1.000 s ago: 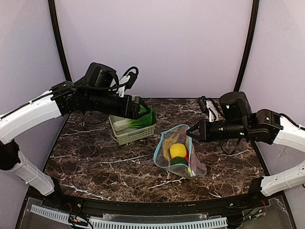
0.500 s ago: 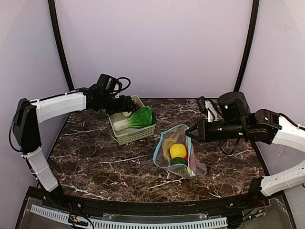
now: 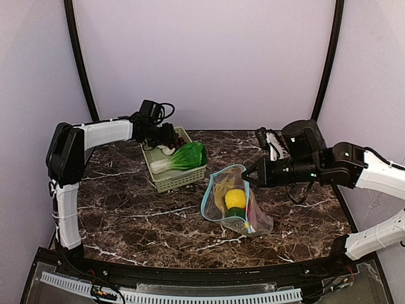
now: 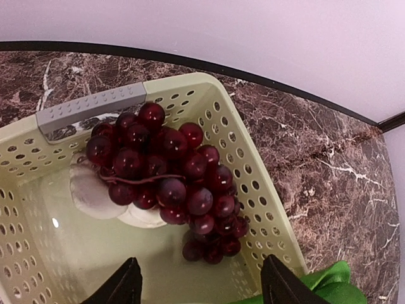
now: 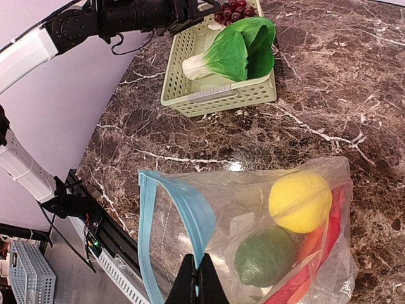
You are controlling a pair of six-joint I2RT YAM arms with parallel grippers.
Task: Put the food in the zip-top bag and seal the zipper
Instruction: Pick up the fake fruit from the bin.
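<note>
The clear zip-top bag (image 3: 231,206) lies mid-table with its mouth pulled open. Inside are a yellow lemon (image 5: 300,201), a dark green piece (image 5: 266,255) and red chilli (image 5: 319,250). My right gripper (image 5: 201,280) is shut on the bag's light blue zipper (image 5: 190,212) strip, holding the rim up. My left gripper (image 4: 202,285) hangs open over the far end of the pale green basket (image 4: 88,107), just short of dark purple grapes (image 4: 168,177) and white garlic (image 4: 92,193). Nothing is between its fingers. Green bok choy (image 3: 183,156) lies in the basket's near half.
The basket (image 3: 171,182) stands at the back left of the marble table (image 3: 126,209), close to the rear wall. Black frame posts rise at both back corners. Bare marble lies between the basket and the bag.
The left arm has swung back and down to the basket's far end, and its jaws have narrowed a little. The right gripper has drawn the bag mouth slightly leftward.
</note>
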